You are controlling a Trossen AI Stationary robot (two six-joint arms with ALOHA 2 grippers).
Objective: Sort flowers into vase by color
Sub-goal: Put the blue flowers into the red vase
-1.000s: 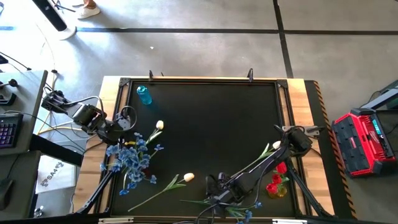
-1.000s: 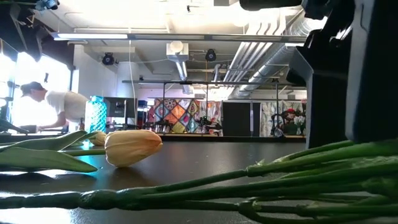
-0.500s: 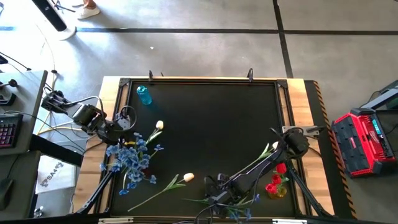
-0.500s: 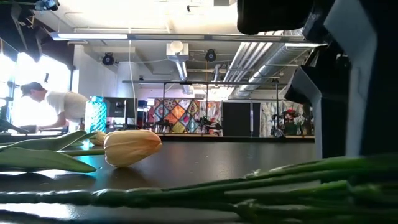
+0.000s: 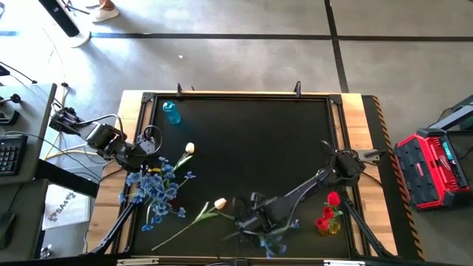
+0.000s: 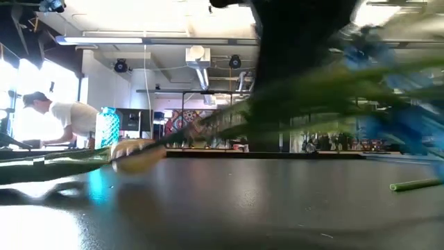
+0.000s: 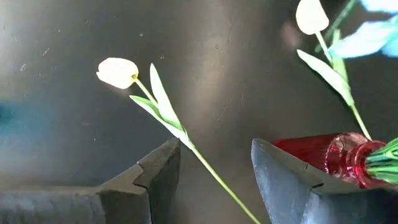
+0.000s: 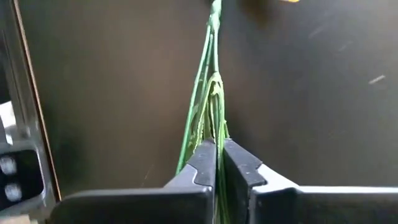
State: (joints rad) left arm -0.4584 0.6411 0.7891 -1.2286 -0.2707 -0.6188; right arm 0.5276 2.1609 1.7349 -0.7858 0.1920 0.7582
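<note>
My right gripper (image 5: 247, 220) is low over the near middle of the black table, shut on a bundle of green stems (image 8: 214, 118). A spray of blue blossoms (image 5: 277, 238) trails by it, blurred in the low view (image 6: 392, 128). A cream tulip (image 5: 220, 203) lies just left of it. My left gripper (image 5: 148, 142) stands open at the table's left. In its wrist view a cream tulip's stem (image 7: 186, 143) runs past its fingers without touching. More blue flowers (image 5: 159, 188) lie nearby. Red flowers stand in a yellow vase (image 5: 329, 218) at the near right. My right gripper pinches several thin green stems (image 8: 216, 134) together between its two fingers. The stems run on ahead of the fingertips, roughly along the fingers. In the low view the stems and blue blossoms are off the table top, slanting and blurred.
A blue vase (image 5: 171, 112) stands at the far left corner. A red glass vase (image 7: 336, 155) with green stems in it shows in the left wrist view. The end of a cream tulip's stem lies on the table. A red toolbox (image 5: 432, 170) sits on the floor at the right.
My right gripper has shut on the stems and gone up and a little toward the table's left. The stems, which lay flat on the table, are lifted with the blue blossoms. The cream tulip beside them has shifted slightly toward the far left.
</note>
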